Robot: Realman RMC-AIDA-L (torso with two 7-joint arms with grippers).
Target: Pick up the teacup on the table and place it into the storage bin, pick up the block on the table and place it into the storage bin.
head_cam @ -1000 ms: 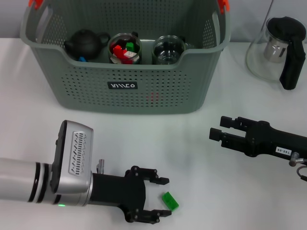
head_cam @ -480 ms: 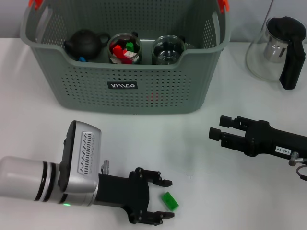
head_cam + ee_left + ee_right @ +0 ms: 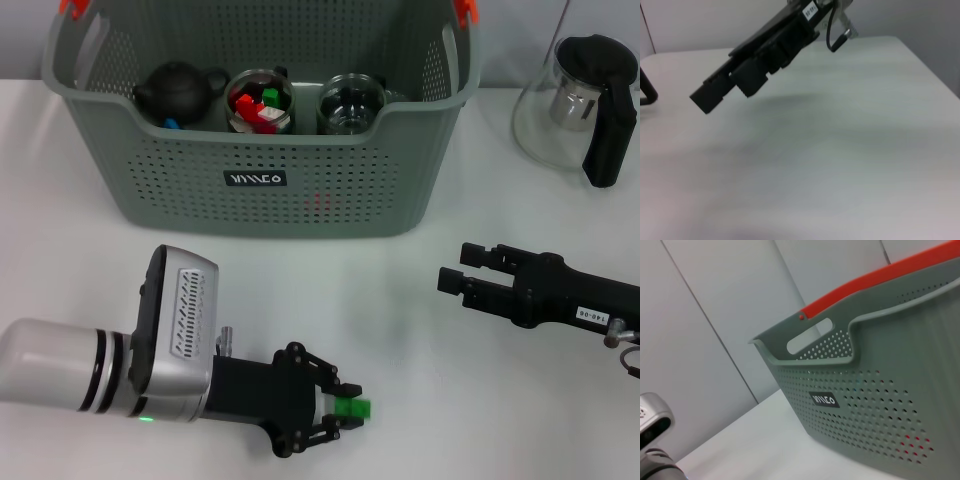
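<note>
The left gripper (image 3: 340, 410) lies low over the white table (image 3: 420, 340), reaching in nearly flat from the robot's left, and its fingers are closed onto the green block (image 3: 352, 408), which sits between the fingertips. The flat approach suits a small, low object: the fingers can bracket it at table level. Whether the block has left the surface cannot be told.

The right gripper (image 3: 462, 280) hovers over the table on the robot's right, well apart from the block; its fingers stand slightly apart and hold nothing. It appears idle, kept off the path between block and bin. The left wrist view shows this same gripper (image 3: 725, 87) above bare tabletop.

The storage bin (image 3: 330, 190) stands at the far side of the table, beyond the left gripper, its label facing the robot. Inside it are a dark teapot (image 3: 178, 90), a glass cup (image 3: 260, 100) holding coloured blocks, and a second glass cup (image 3: 350, 103). No teacup remains on the table, so that step is judged done; the block is the item in hand. A glass teapot (image 3: 580, 100) with a black handle stands to the right of the bin.
</note>
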